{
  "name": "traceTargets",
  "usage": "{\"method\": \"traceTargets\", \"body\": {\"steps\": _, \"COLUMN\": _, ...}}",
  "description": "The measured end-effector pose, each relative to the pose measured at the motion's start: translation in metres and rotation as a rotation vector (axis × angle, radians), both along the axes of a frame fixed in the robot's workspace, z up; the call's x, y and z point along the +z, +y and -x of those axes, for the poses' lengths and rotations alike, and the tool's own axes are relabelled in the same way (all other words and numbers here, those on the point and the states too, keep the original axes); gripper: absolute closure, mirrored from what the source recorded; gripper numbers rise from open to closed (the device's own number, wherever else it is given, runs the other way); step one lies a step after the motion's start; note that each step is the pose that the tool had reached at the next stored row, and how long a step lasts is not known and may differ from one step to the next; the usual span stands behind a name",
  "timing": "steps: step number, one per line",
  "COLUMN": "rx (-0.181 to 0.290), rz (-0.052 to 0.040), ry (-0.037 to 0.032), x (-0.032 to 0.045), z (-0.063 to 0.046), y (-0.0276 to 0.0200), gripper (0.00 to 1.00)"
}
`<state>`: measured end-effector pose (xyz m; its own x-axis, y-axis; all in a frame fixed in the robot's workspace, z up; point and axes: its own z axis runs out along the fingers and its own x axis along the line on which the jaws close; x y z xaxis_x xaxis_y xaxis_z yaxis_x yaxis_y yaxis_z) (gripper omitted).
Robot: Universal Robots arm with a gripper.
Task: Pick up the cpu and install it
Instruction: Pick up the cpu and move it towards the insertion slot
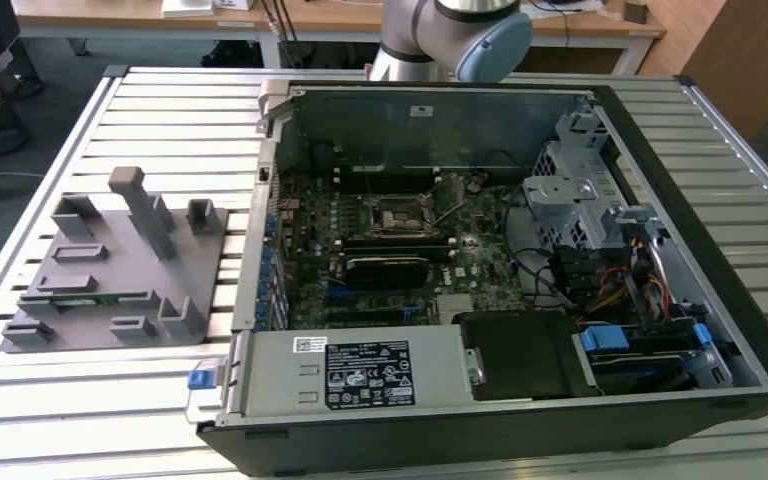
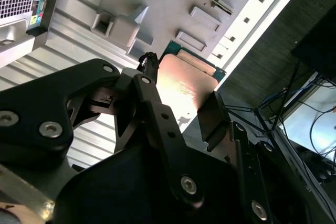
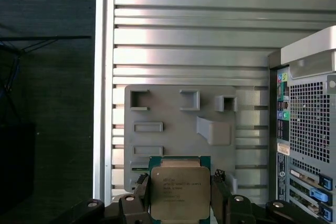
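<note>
First wrist view: cpu (image 3: 177,192) is pinched between the two black jaws, one on each opposite side edge, held above the grey plastic tray (image 3: 173,111). Flat square chip, no long axis, silvery metal lid facing this camera, green board rim showing. Tray sits on ribbed metal desk (image 3: 184,24) beside computer case (image 3: 310,129).

probably a robotics lab: a slatted aluminium bench (image 1: 157,110) carries an opened desktop computer (image 1: 424,120) and a grey fixture tray (image 1: 117,250), a robot arm (image 1: 458,35) stands at its far edge, wooden desks (image 1: 104,15) and cables (image 1: 277,30) beyond.
</note>
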<state>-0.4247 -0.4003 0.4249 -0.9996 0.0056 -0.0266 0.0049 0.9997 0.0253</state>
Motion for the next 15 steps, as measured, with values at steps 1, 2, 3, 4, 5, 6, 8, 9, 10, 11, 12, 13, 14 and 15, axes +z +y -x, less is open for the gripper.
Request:
{"method": "traceTargets", "body": {"steps": 1, "rx": 0.000, "rz": 0.0000, "ry": 0.0000, "x": -0.0001, "z": -0.001, "y": 0.0000, "gripper": 0.45}}
{"method": "traceTargets", "body": {"steps": 2, "rx": 0.000, "rz": -0.0001, "ry": -0.0001, "x": -0.0002, "z": -0.001, "y": 0.0000, "gripper": 0.45}}
{"method": "traceTargets", "body": {"steps": 3, "rx": 0.000, "rz": -0.0001, "ry": -0.0001, "x": -0.0002, "z": -0.002, "y": 0.0000, "gripper": 0.45}}
{"method": "traceTargets", "body": {"steps": 4, "rx": 0.000, "rz": 0.0000, "ry": 0.0000, "x": -0.0002, "z": -0.003, "y": 0.0000, "gripper": 0.45}}
{"method": "traceTargets", "body": {"steps": 5, "rx": 0.000, "rz": 0.0000, "ry": 0.0000, "x": -0.0003, "z": -0.004, "y": 0.0000, "gripper": 0.45}}
{"method": "traceTargets", "body": {"steps": 6, "rx": 0.000, "rz": 0.0000, "ry": 0.0001, "x": -0.0003, "z": -0.005, "y": 0.0000, "gripper": 0.45}}
{"method": "traceTargets", "body": {"steps": 8, "rx": 0.000, "rz": 0.0000, "ry": 0.0000, "x": -0.0004, "z": -0.008, "y": 0.0000, "gripper": 0.45}}
{"method": "traceTargets", "body": {"steps": 9, "rx": 0.000, "rz": 0.0000, "ry": 0.0000, "x": -0.0005, "z": -0.009, "y": 0.0000, "gripper": 0.45}}
{"method": "traceTargets", "body": {"steps": 10, "rx": 0.000, "rz": 0.0000, "ry": -0.0001, "x": -0.0006, "z": -0.010, "y": 0.0000, "gripper": 0.45}}
{"method": "traceTargets", "body": {"steps": 11, "rx": 0.000, "rz": 0.0000, "ry": -0.0001, "x": -0.0006, "z": -0.011, "y": 0.0000, "gripper": 0.45}}
{"method": "traceTargets", "body": {"steps": 12, "rx": 0.000, "rz": 0.0000, "ry": 0.0000, "x": -0.0006, "z": -0.013, "y": 0.0000, "gripper": 0.45}}
{"method": "traceTargets", "body": {"steps": 13, "rx": 0.000, "rz": 0.0000, "ry": -0.0001, "x": -0.0007, "z": -0.014, "y": 0.0000, "gripper": 0.45}}
{"method": "traceTargets", "body": {"steps": 14, "rx": 0.000, "rz": 0.0000, "ry": -0.0001, "x": -0.0007, "z": -0.015, "y": 0.0000, "gripper": 0.45}}
{"method": "traceTargets", "body": {"steps": 15, "rx": 0.000, "rz": -0.0001, "ry": -0.0001, "x": -0.0008, "z": -0.017, "y": 0.0000, "gripper": 0.45}}
